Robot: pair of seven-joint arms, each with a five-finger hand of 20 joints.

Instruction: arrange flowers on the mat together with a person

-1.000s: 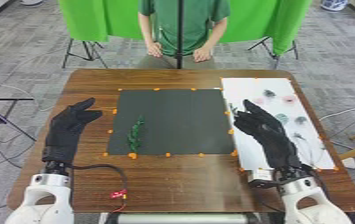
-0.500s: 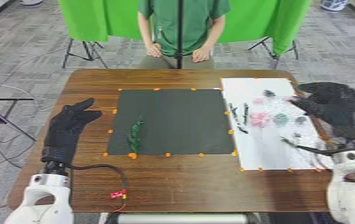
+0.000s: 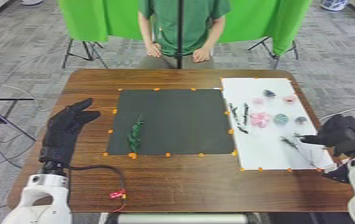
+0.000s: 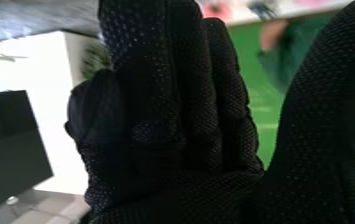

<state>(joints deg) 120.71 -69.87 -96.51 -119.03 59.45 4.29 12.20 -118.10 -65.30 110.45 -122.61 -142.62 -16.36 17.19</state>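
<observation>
On the dark mat [image 3: 175,120], a green leafy stem [image 3: 135,135] lies along the left side. My left hand [image 3: 67,125] rests over the table left of the mat, fingers straight and holding nothing. My right hand [image 3: 347,134] is over the right edge of the white sheet [image 3: 262,157], its fingers extended near a dark thin sprig [image 3: 291,142]. Pink flowers [image 3: 260,119], a grey-green flower [image 3: 281,119] and dark stems [image 3: 245,114] lie on the sheet. In the right wrist view, my right hand [image 4: 182,135] has straight fingers, the thumb apart.
A person sits across the table, hands [image 3: 202,54] low at the far edge. A black cable [image 3: 111,167] with a red tag runs beside my left forearm. Orange tabs line the mat and the white sheet.
My right hand has swung from the mat's right edge out over the sheet's right side, then come down nearer the table's right edge. My left hand has stayed nearly still.
</observation>
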